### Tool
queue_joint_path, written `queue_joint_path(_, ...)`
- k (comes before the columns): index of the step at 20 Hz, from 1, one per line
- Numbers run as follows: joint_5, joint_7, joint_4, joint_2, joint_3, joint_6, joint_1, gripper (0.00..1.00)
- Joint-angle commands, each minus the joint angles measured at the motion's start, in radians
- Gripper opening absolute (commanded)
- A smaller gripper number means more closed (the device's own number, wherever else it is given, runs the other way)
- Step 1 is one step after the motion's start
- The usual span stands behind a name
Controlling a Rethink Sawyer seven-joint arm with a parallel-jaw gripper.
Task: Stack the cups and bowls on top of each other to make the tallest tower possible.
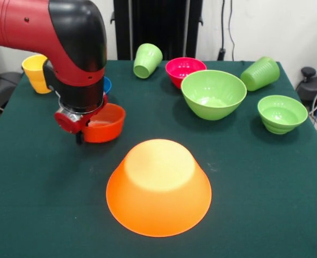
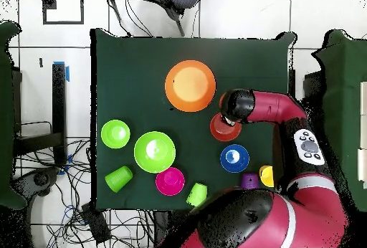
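The big orange bowl (image 1: 158, 188) sits upside down, bottom middle, with nothing on it. The gripper (image 1: 80, 128) is at the red bowl (image 1: 106, 123); I cannot tell its grip. All stacking remains.

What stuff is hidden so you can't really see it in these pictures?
- Gripper, front view: the red-orange bowl covers part of its fingers.
- Blue bowl, front view: only a sliver shows behind the arm.
- Purple cup, overhead view: partly under the arm; absent from the front view.
- Red-orange bowl, overhead view: the wrist covers part.

no readable text, labels, brands, numbers or signs anywhere
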Motion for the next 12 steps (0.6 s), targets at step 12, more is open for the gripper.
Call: queue_joint_path(12,0.131,0.136,-0.154,0.129,0.059,0.278,0.045,0.0)
